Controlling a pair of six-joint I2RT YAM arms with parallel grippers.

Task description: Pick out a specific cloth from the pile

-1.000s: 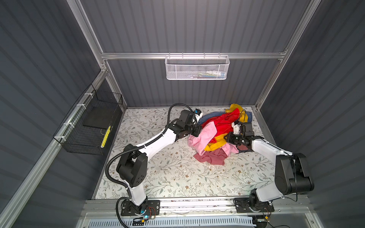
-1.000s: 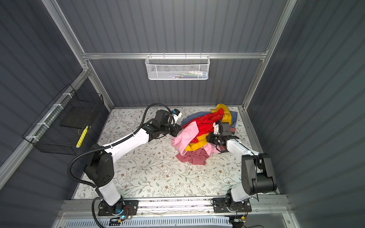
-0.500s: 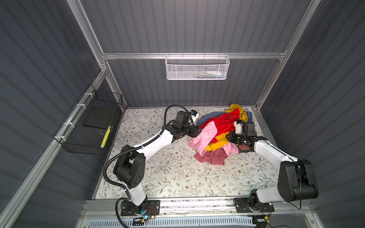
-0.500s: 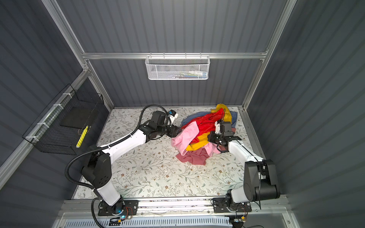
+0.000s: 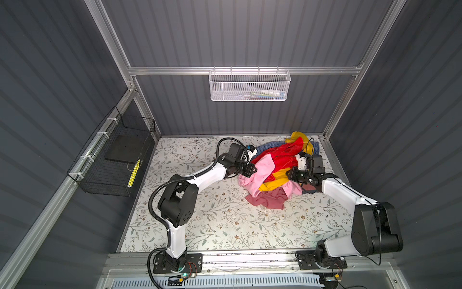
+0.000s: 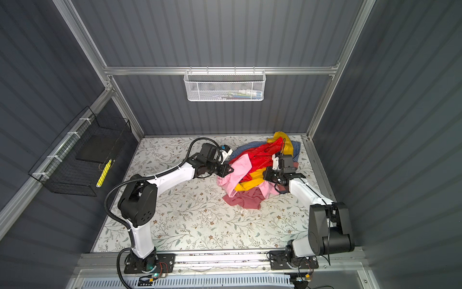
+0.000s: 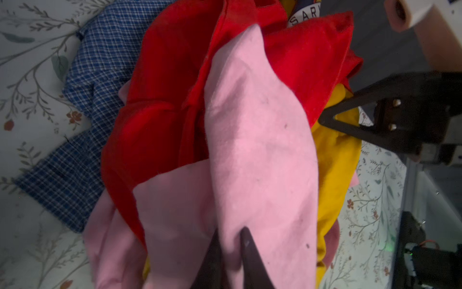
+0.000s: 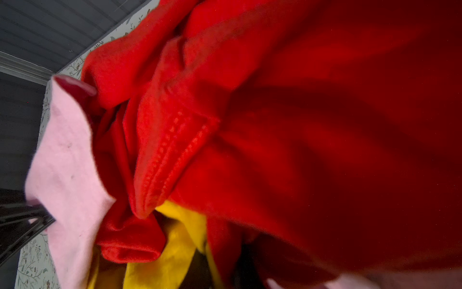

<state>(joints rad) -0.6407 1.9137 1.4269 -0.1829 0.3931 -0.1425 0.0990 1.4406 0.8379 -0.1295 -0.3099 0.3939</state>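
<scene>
Pulling the cloth [image 7: 260,140] free of the pile [image 5: 285,156] looks like the step in hand. The left gripper [image 7: 228,247] is pressed together on a fold of the cloth at the lower middle of the left wrist view, with pink fabric bunched between the jaws. To do this well, I would draw slowly up and toward the left of the top views, since the red cloth [image 7: 160,130] overlaps the pink and could drag along. The right gripper [image 5: 291,175] sits at the pile's right, jaws close together by the red cloth and a yellow cloth [image 5: 271,186]. Whether it pins anything I cannot tell. In both top views the cloth spreads right and down from the left gripper's tips, at the pile's left edge, right of centre.
</scene>
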